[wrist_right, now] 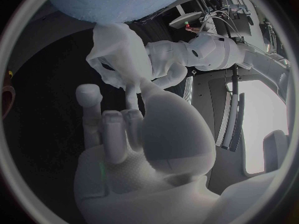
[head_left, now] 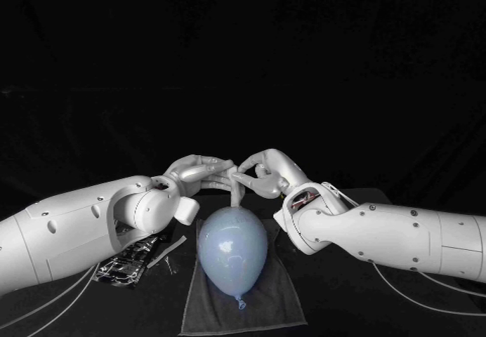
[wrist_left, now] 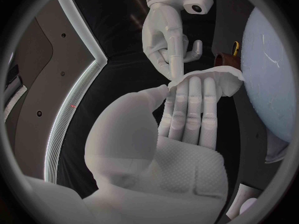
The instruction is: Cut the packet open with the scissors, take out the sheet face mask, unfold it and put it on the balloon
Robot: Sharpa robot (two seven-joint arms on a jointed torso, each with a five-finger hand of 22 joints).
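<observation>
Left robot hand [head_left: 199,173]: raised over the far end of the balloon [head_left: 233,247]; fingertips and thumb closed on one edge of the sheet mask [head_left: 237,191].
Right robot hand [head_left: 265,173]: faces the left one, just beside it; fingers pinch the same mask.
Sheet mask: pale, crumpled, still bunched; hangs between both hands, lower end reaching the balloon's top.
Balloon: pale blue, lying lengthwise on a dark towel [head_left: 243,309], knot toward the robot.
Towel: flat on the black surface [head_left: 350,312].
Shiny item [head_left: 123,265]: under the left arm, beside the towel; cannot tell what it is.
</observation>
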